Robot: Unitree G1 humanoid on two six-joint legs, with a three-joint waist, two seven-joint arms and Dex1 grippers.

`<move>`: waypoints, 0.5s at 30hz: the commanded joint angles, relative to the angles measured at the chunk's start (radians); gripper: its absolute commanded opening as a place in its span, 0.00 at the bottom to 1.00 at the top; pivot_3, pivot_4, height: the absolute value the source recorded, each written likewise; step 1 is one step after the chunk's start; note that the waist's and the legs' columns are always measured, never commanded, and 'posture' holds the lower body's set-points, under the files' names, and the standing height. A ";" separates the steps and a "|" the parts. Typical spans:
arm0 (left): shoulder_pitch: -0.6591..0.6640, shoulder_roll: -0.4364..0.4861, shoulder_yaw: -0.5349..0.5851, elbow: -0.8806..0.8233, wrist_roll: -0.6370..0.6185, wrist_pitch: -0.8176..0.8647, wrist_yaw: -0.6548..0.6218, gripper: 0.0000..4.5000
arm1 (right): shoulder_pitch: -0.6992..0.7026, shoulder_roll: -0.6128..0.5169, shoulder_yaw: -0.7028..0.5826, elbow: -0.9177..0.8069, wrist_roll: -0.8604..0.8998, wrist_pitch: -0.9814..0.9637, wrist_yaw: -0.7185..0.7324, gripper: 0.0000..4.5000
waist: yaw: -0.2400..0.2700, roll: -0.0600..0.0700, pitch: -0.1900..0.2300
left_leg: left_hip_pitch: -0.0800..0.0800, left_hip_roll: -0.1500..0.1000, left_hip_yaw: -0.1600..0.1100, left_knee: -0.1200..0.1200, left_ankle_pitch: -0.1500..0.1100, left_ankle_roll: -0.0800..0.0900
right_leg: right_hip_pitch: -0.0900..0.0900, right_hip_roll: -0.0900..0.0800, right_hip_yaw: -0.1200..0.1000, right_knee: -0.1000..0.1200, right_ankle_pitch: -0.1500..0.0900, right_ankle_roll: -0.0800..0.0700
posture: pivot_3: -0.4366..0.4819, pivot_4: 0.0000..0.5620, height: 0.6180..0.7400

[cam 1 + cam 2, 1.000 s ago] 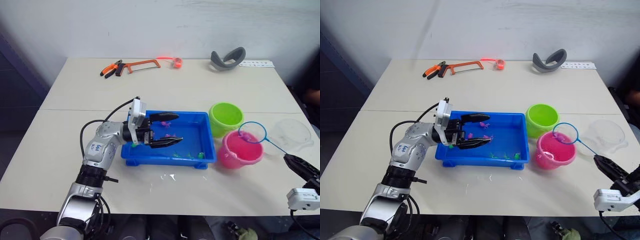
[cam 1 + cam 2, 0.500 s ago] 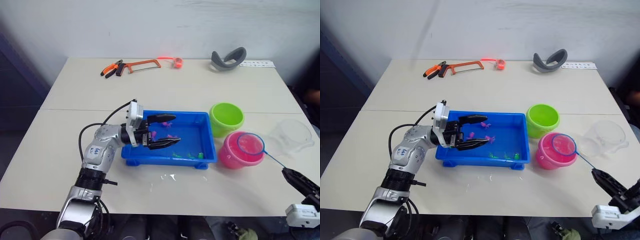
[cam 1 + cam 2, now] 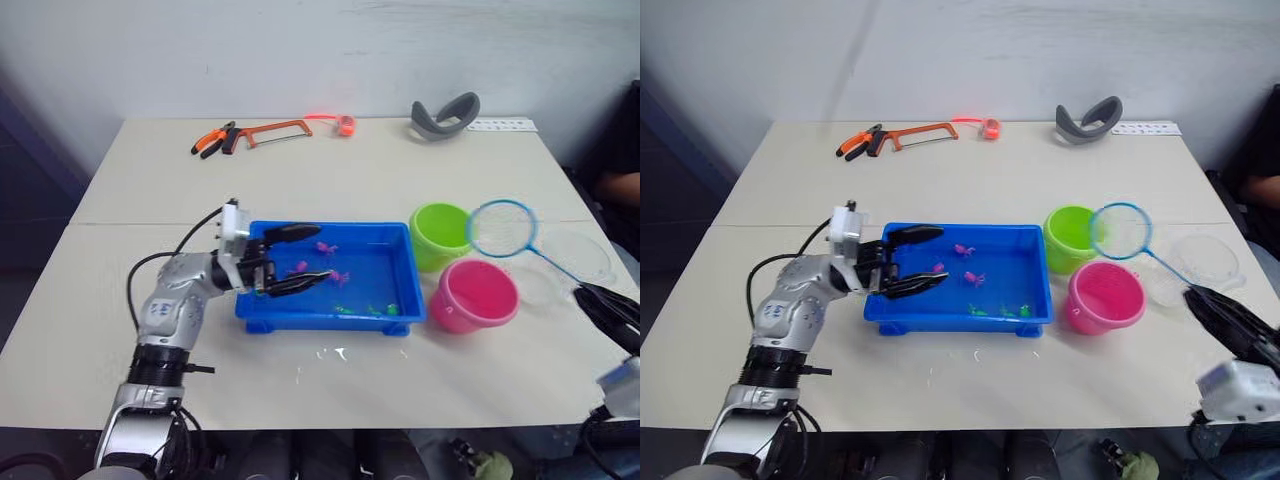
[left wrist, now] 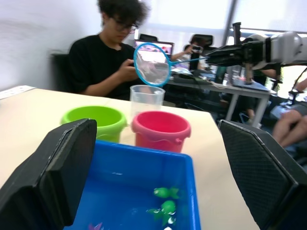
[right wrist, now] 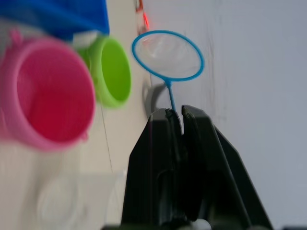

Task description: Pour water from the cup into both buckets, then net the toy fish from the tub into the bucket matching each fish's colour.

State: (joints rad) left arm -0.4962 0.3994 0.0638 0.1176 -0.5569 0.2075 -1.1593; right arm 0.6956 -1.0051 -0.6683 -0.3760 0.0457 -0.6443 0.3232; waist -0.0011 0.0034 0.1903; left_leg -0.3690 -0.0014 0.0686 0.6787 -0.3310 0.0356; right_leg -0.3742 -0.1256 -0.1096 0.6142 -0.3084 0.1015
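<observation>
Two arms work over a pale desk that carries a blue tub at its middle. Just right of the tub stand a lime green bucket and, nearer the front edge, a pink bucket, side by side. A clear cup sits right of them. The left gripper reaches over the tub's left part, jaws spread apart and empty. The right gripper has its jaws clenched on the handle of the net, whose hoop hangs above the buckets. Tiny pink fish and green fish lie in the tub
</observation>
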 commanded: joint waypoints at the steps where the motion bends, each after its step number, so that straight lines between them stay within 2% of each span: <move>1: 0.035 0.056 0.088 -0.042 -0.024 -0.014 0.024 0.99 | -0.036 -0.099 0.112 -0.171 0.388 0.246 0.183 0.00 | 0.001 0.000 0.000 | 0.000 0.000 -0.001 0.000 0.000 0.000 | 0.000 0.000 -0.001 0.000 0.000 0.000 | 0.48 0.27 1.00; 5: 0.092 0.104 0.141 -0.079 -0.024 -0.009 0.053 0.99 | -0.235 -0.131 0.219 -0.220 0.478 0.396 0.228 0.00 | 0.009 -0.002 0.001 | -0.002 0.000 -0.002 0.002 -0.001 0.003 | 0.000 -0.002 -0.003 0.000 0.000 0.000 | 0.48 0.27 1.00; 8: 0.155 0.149 0.186 -0.132 -0.032 0.011 0.078 0.99 | -0.445 -0.130 0.392 -0.211 0.583 0.573 0.276 0.00 | 0.012 -0.005 0.002 | -0.002 -0.002 -0.002 0.003 -0.002 0.004 | 0.001 -0.005 -0.004 -0.002 0.000 0.000 | 0.48 0.27 1.00; 11: 0.207 0.180 0.213 -0.174 -0.046 0.030 0.087 0.99 | -0.602 -0.102 0.512 -0.183 0.622 0.712 0.333 0.00 | 0.019 -0.006 0.003 | -0.003 -0.002 -0.003 0.003 -0.003 0.005 | 0.001 -0.006 -0.006 -0.003 0.000 0.001 | 0.48 0.27 1.00; 13: 0.231 0.195 0.220 -0.195 -0.056 0.042 0.089 0.99 | -0.679 -0.073 0.556 -0.168 0.594 0.754 0.350 0.00 | 0.026 -0.005 0.003 | -0.004 -0.002 -0.003 0.003 -0.003 0.005 | 0.000 -0.006 -0.006 -0.004 0.000 0.001 | 0.48 0.27 1.00; 15: 0.265 0.220 0.232 -0.214 -0.059 0.046 0.079 0.99 | -0.792 -0.060 0.649 -0.132 0.493 0.794 0.387 0.00 | 0.024 -0.005 0.004 | -0.005 -0.002 -0.004 0.003 -0.003 0.004 | 0.000 -0.006 -0.007 -0.005 0.000 0.001 | 0.48 0.27 1.00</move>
State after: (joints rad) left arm -0.2401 0.6030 0.2696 -0.0466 -0.5920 0.2531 -1.0745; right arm -0.0595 -1.0690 -0.0455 -0.5101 0.5837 0.1268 0.6857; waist 0.0232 -0.0014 0.1939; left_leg -0.3744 -0.0037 0.0648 0.6818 -0.3343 0.0399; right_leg -0.3746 -0.1318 -0.1167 0.6092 -0.3079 0.1023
